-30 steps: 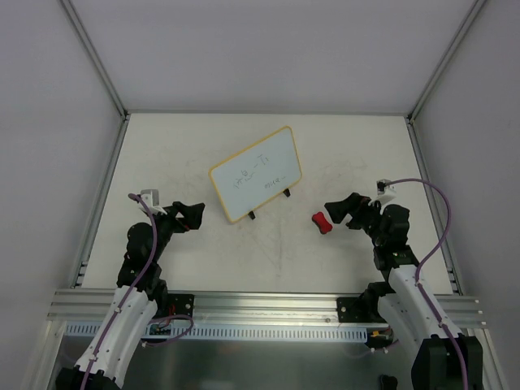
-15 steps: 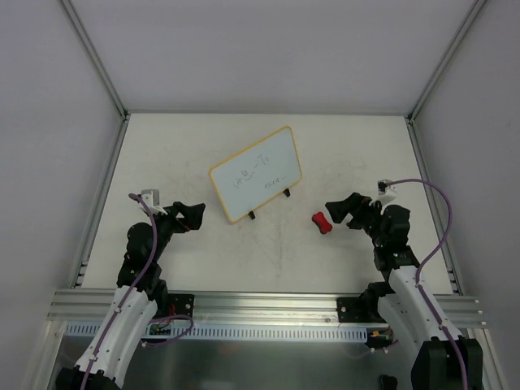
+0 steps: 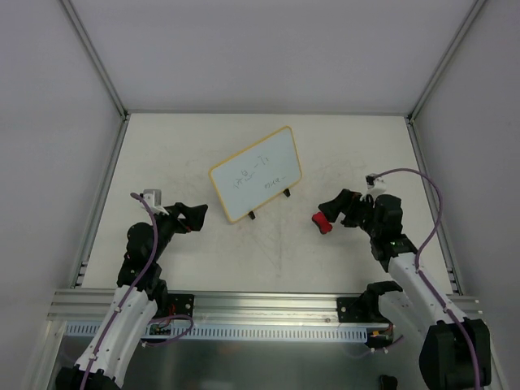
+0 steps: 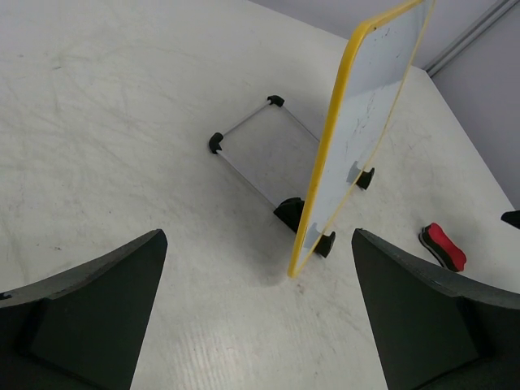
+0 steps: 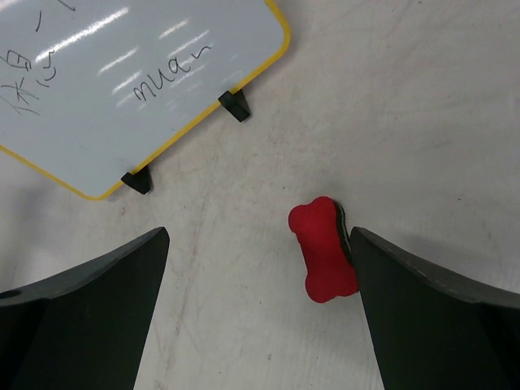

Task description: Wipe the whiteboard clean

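Observation:
The whiteboard (image 3: 256, 173) stands tilted on two black feet mid-table, its yellow frame around dark handwriting (image 5: 166, 75). From the left wrist I see it edge-on (image 4: 357, 138). A red bone-shaped eraser (image 3: 321, 222) lies on the table to its right. My right gripper (image 3: 327, 213) is open and above the table, just short of the eraser (image 5: 325, 250), which is not yet between the fingers. My left gripper (image 3: 195, 216) is open and empty, left of the board's lower corner, apart from it.
The pale table (image 3: 195, 146) is boxed in by grey walls with metal rails (image 3: 101, 195) along its left and right sides. A metal beam (image 3: 260, 305) carries both arm bases at the near edge.
My right gripper has moved left and forward, bringing its open fingers nearer the red eraser. The left arm, board and eraser have stayed put.

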You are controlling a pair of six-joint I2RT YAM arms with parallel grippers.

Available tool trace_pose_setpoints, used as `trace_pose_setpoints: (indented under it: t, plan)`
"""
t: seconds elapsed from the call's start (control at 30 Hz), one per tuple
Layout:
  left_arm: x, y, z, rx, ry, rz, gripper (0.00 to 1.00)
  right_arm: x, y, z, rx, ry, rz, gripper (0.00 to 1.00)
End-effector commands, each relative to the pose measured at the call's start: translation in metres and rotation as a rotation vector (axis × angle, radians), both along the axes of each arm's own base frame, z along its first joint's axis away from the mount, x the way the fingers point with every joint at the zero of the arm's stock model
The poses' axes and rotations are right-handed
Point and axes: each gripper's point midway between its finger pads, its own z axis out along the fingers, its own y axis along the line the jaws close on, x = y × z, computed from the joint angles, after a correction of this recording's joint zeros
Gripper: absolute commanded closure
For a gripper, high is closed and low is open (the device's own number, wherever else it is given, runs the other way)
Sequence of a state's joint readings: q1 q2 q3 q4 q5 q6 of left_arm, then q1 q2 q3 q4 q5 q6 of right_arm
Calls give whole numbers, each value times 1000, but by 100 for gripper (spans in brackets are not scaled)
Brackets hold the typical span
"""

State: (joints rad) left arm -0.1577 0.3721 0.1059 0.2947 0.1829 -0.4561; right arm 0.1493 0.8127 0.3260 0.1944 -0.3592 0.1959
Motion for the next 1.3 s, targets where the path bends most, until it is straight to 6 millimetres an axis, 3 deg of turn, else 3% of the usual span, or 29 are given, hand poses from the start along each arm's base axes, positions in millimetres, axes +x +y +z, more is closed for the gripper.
trace_pose_setpoints:
  t: [0.0,0.17,0.5,0.6,0.73,0.87,1.07,1.27]
  plan:
    - [1,-8,22,1,-77,-45,1,2,9,6,-119,27,47,1]
    - [1,-9,22,-1,-78,-51,1,-7,28,3,-209,102,140,1]
    - [1,-10,23,-5,-73,-57,1,-11,3,-2,-475,79,139,1]
    - [1,-11,23,-5,-75,-60,1,-21,-2,-9,-546,159,191,1]
    - [1,-12,23,-4,-72,-68,1,-23,13,-32,-555,290,320,1]
    - [0,-13,23,-4,-74,-76,1,-18,15,-47,-577,353,335,1]
    - [0,-13,23,-1,-77,-79,1,-12,11,-56,-603,393,308,1]
    - [0,-14,23,-1,-77,-83,1,-9,13,-60,-624,417,299,9]
